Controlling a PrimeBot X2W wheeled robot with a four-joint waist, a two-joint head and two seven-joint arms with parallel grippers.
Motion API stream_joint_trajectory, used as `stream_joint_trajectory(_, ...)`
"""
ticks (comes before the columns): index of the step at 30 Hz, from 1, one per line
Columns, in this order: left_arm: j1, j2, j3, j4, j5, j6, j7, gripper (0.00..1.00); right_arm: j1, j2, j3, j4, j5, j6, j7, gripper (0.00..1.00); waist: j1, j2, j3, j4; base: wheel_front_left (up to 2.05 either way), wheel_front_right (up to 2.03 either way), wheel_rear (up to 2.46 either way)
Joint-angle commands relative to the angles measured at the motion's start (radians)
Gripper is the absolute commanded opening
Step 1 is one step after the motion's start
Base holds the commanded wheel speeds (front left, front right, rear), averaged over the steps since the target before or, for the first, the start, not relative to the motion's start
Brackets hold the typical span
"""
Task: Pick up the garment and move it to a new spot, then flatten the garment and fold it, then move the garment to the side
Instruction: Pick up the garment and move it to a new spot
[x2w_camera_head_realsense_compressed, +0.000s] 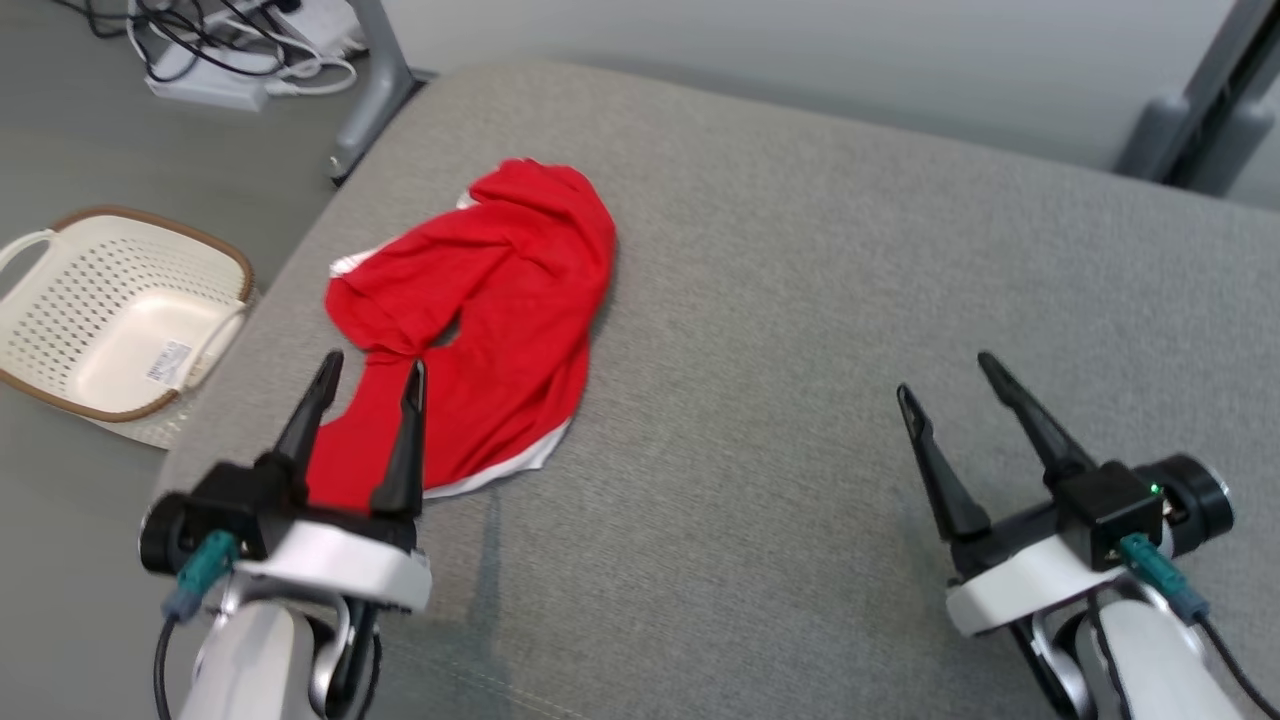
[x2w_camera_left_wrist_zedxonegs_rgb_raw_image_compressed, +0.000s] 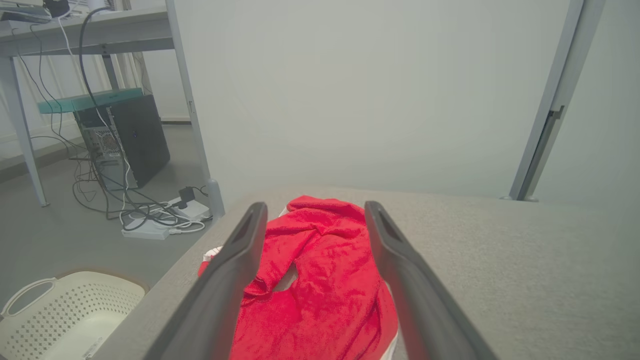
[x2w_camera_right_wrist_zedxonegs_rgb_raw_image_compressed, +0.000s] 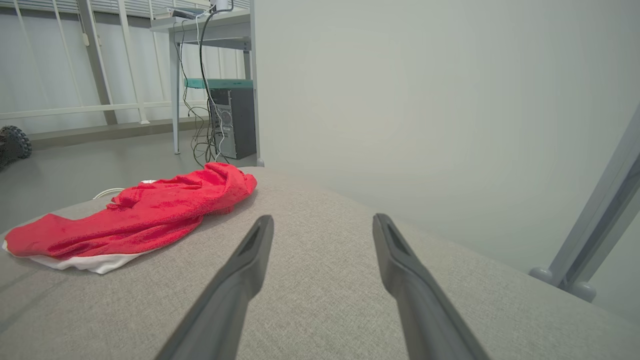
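- A cream perforated plastic basket with a brown rim (x2w_camera_head_realsense_compressed: 60, 320) sits on the floor at the far left, just beside the edge of the grey woven fabric cushion (x2w_camera_head_realsense_compressed: 800, 300).
- The left gripper (x2w_camera_head_realsense_compressed: 375, 360) reaches up from the lower left on its pale forearm. Its 2 long dark fingers are spread apart and empty, pointing over the near end of the crumpled red garment with a white edge (x2w_camera_head_realsense_compressed: 500, 300). The tips do not touch the cloth.
- That garment lies on the cushion's left part, near its left edge.
- The right gripper (x2w_camera_head_realsense_compressed: 944, 374) rises from the lower right, its 2 fingers tilted leftward and parted with nothing between them. It is over bare cushion, well apart from the garment.
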Motion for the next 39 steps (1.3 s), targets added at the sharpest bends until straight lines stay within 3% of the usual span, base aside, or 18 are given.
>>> stream_joint_trajectory(1, -0.049, 0.020, -0.003, 0.029, 0.015, -0.013, 0.001, 1.00, -0.025, -0.014, -0.009, -0.012, -0.011, 0.000, -0.001, 1.00, 0.0000, 0.0000, 0.087, -0.066, 0.00, 0.00, 0.00)
stream_joint_trajectory(7, -0.266, 0.092, -0.026, 0.263, -0.069, -0.041, 0.037, 1.00, -0.092, -0.024, -0.012, -0.050, -0.032, 0.000, -0.001, 1.00, 0.0000, 0.0000, 0.185, -0.146, 0.00, 0.00, 0.00)
stream_joint_trajectory(15, -0.496, 0.211, -0.155, 0.464, -0.272, -0.039, 0.275, 1.00, -0.132, -0.024, -0.001, -0.086, -0.050, 0.000, -0.001, 1.00, 0.0000, 0.0000, 0.259, -0.233, 0.00, 0.00, 0.00)
stream_joint_trajectory(21, -0.575, 0.282, -0.271, 0.573, -0.343, -0.039, 0.426, 1.00, -0.142, -0.018, 0.000, -0.092, -0.049, 0.000, -0.001, 1.00, 0.0000, 0.0000, 0.286, -0.275, 0.00, 0.00, 0.00)
stream_joint_trajectory(27, -0.604, 0.299, -0.315, 0.668, -0.376, -0.039, 0.492, 1.00, -0.147, -0.013, 0.000, -0.091, -0.049, 0.000, -0.001, 1.00, 0.0000, 0.0000, 0.294, -0.294, 0.00, 0.00, 0.00)
stream_joint_trajectory(28, -0.607, 0.301, -0.323, 0.683, -0.381, -0.039, 0.500, 0.92, -0.147, -0.011, -0.001, -0.091, -0.049, 0.000, -0.001, 1.00, 0.0000, 0.0000, 0.294, -0.297, 0.00, 0.00, 0.00)
stream_joint_trajectory(29, -0.609, 0.304, -0.325, 0.698, -0.387, -0.038, 0.502, 0.49, -0.146, -0.011, -0.001, -0.090, -0.048, 0.000, -0.001, 1.00, 0.0000, 0.0000, 0.294, -0.299, 0.00, 0.00, 0.00)
stream_joint_trajectory(30, -0.613, 0.307, -0.328, 0.714, -0.391, -0.038, 0.501, 0.18, -0.145, -0.010, -0.002, -0.089, -0.047, 0.000, -0.001, 1.00, 0.0000, 0.0000, 0.294, -0.301, 0.00, 0.00, 0.00)
stream_joint_trajectory(31, -0.615, 0.307, -0.334, 0.726, -0.395, -0.038, 0.504, 0.00, -0.145, -0.009, -0.003, -0.087, -0.046, 0.000, -0.001, 1.00, 0.0000, 0.0000, 0.293, -0.302, 0.00, 0.00, 0.00)
stream_joint_trajectory(35, -0.613, 0.305, -0.357, 0.740, -0.420, -0.039, 0.487, 0.00, -0.138, -0.003, -0.007, -0.080, -0.044, 0.000, -0.001, 1.00, 0.0000, 0.0000, 0.276, -0.304, 0.00, 0.00, 0.00)
stream_joint_trajectory(39, -0.643, 0.321, -0.354, 0.731, -0.405, -0.037, 0.366, 0.00, -0.131, 0.006, -0.008, -0.072, -0.042, 0.000, -0.001, 1.00, 0.0000, 0.0000, 0.244, -0.306, 0.00, 0.00, 0.00)
